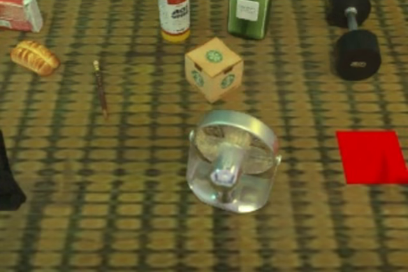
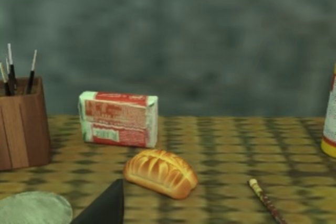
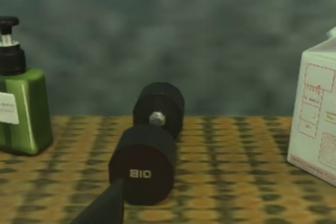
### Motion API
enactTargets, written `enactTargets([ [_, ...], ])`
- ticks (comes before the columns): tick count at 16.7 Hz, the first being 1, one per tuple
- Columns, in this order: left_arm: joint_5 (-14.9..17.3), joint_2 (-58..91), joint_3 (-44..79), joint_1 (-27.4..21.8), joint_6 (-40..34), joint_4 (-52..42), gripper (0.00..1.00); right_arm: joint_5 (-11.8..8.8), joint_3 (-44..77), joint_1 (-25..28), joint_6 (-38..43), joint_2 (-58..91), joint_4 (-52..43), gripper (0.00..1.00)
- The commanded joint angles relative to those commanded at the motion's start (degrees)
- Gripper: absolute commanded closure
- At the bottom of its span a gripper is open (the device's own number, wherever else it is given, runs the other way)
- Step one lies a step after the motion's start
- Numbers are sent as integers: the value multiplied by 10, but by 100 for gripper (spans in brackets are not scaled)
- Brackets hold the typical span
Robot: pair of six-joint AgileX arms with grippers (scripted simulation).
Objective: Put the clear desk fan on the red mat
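A dark part of the left arm (image 1: 7, 179) juts in at the table's left edge in the top view; whether its fingers are apart or together cannot be told, and only one dark tip (image 2: 105, 207) shows in the left wrist view. At the far left corner lies a red-and-white packet (image 1: 19, 11), with a bread loaf (image 1: 35, 57) just in front of it and a thin pencil (image 1: 101, 87) near that. The left wrist view also takes in a wooden pen holder (image 2: 22, 124) with brushes and a pale round disc (image 2: 32, 208) by the fingertip.

Along the far edge stand a yellow bottle (image 1: 173, 3) and a green pump bottle (image 1: 251, 3). A cardboard cube (image 1: 213, 68) sits in front of them, just behind the clear desk fan (image 1: 233, 160), which rests near the middle of the woven table (image 1: 127, 221), its silvery ring tilted and its hub facing up toward the camera. No gripper touches the fan.

To the right, a black dumbbell (image 1: 354, 30) lies at the far side. The red mat (image 1: 371, 156) lies flat at the right edge, well apart from the fan, with bare table between the two. The right arm is out of the top view; its wrist view shows one dark fingertip (image 3: 102, 205) before the dumbbell and a white carton (image 3: 317, 114), and its finger state cannot be told.
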Motion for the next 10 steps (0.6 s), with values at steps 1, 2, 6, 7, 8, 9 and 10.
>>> enactTargets([
  [1,0,0,0,0,0,0,0,0,0,0,0,0,0,0],
  [2,0,0,0,0,0,0,0,0,0,0,0,0,0,0],
  [6,0,0,0,0,0,0,0,0,57,24,-19,59,-55,0],
  [7,0,0,0,0,0,0,0,0,86,35,-28,88,-81,0],
  [8,0,0,0,0,0,0,0,0,120,47,-38,124,-110,0],
  [9,0,0,0,0,0,0,0,1,160,61,-48,165,-143,0],
  [10,0,0,0,0,0,0,0,1,205,76,-59,211,-177,0],
])
